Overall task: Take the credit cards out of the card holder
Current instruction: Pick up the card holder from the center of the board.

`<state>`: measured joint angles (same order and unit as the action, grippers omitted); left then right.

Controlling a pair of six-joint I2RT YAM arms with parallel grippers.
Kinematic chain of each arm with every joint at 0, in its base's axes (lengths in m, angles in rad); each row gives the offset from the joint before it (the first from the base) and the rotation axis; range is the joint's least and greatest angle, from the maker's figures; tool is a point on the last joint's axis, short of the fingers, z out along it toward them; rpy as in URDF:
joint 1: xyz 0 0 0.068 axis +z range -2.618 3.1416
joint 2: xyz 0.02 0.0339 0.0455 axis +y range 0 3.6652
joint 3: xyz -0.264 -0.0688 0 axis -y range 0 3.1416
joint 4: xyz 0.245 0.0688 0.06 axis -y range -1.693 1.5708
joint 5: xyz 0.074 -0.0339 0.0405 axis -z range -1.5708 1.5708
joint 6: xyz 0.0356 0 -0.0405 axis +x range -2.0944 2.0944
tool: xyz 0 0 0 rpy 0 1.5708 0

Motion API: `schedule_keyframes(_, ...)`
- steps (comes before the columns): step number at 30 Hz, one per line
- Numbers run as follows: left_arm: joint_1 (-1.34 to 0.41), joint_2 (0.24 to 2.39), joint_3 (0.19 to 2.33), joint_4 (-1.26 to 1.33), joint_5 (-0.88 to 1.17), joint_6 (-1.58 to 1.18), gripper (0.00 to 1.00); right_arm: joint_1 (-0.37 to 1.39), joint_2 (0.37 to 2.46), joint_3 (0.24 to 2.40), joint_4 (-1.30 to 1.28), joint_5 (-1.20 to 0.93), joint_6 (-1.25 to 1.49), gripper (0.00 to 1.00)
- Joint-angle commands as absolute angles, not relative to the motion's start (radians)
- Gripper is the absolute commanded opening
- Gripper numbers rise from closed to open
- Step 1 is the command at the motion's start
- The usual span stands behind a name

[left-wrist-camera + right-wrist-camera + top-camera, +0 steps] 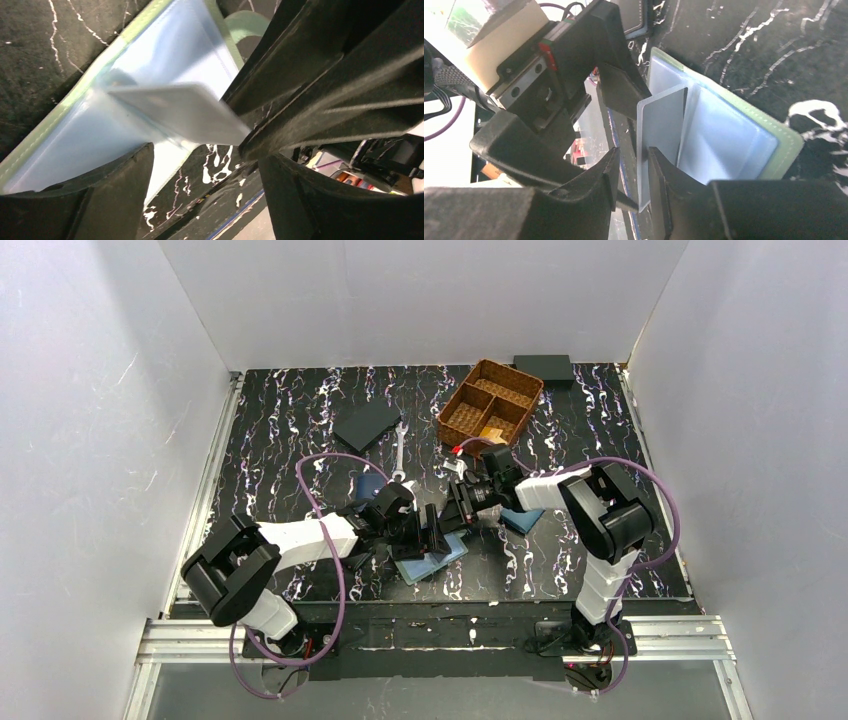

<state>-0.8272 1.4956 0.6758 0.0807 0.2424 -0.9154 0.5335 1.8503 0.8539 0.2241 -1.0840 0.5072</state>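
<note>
Our right tool is part open at a pale grey rectangular credit card, which stands on edge with its lower end between the two black fingers. The card rises over the pale interior of the open mint-green folding card holder, which lies flat on the black marbled table. Our left tool hangs close beside them, jaws apart, holding nothing.

Card holder on table near front edge, basket far behind
</note>
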Motion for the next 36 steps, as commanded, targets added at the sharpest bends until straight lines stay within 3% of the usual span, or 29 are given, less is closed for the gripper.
schedule_keyframes(1, -0.824, 1.463, 0.687, 0.067, 0.255, -0.892, 0.86, 0.559, 1.855, 0.845, 0.327, -1.153, 0.576, 0.36)
schedule_keyframes(2, -0.825, 1.456, 0.685, 0.067, 0.253, -0.891, 0.97, 0.562, 1.858, 0.846, 0.332, -1.156, 0.583, 0.36)
schedule_keyframes(3, -0.824, 1.450, 0.685, 0.066, 0.251, -0.891, 0.98, 0.565, 1.864, 0.847, 0.332, -1.157, 0.586, 0.36)
schedule_keyframes(15, -0.823, 1.408, 0.620, 0.070, 0.193, -0.969, 0.97, 0.593, 1.880, 0.861, 0.310, -1.169, 0.576, 0.36)
schedule_keyframes(20, -0.821, 1.362, 0.570, 0.104, 0.198, -0.992, 0.86, 0.624, 1.901, 0.874, 0.305, -1.204, 0.583, 0.25)
schedule_keyframes(23, -0.821, 1.324, 0.534, 0.136, 0.201, -1.003, 0.79, 0.648, 1.918, 0.888, 0.296, -1.228, 0.581, 0.24)
schedule_keyframes(31, -0.813, 1.298, 0.468, 0.150, 0.186, -1.036, 0.68, 0.654, 1.914, 0.960, 0.099, -1.234, 0.392, 0.37)
schedule_keyframes(36, -0.798, 1.288, 0.453, 0.153, 0.165, -1.051, 0.57, 0.631, 1.898, 1.010, -0.067, -1.183, 0.240, 0.39)
